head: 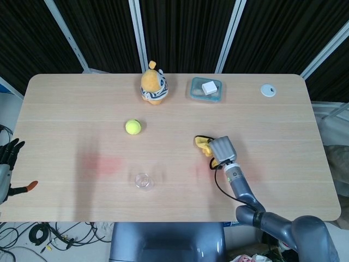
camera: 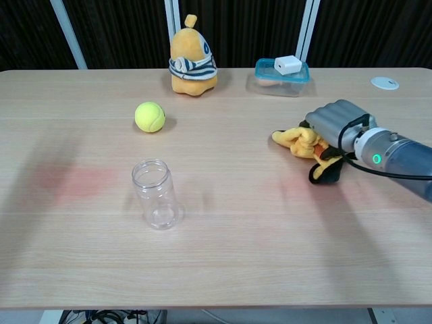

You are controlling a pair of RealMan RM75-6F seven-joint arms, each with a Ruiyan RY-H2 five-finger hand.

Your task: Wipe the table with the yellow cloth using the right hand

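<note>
My right hand [head: 222,149] [camera: 333,122] grips the yellow cloth [head: 203,143] [camera: 295,140], right of the table's middle. The cloth is bunched under the fingers, and its yellow end sticks out to the left with a dark edge showing below the wrist. My left hand [head: 7,158] hangs off the table's left edge in the head view, dark fingers spread and holding nothing; the chest view does not show it.
A clear jar [head: 144,181] [camera: 156,194] stands near the front, left of centre. A tennis ball [head: 133,126] [camera: 150,117] lies behind it. A plush toy [head: 154,84] [camera: 191,59], a lidded container [head: 206,89] [camera: 281,71] and a white disc [head: 268,90] [camera: 385,83] line the far edge.
</note>
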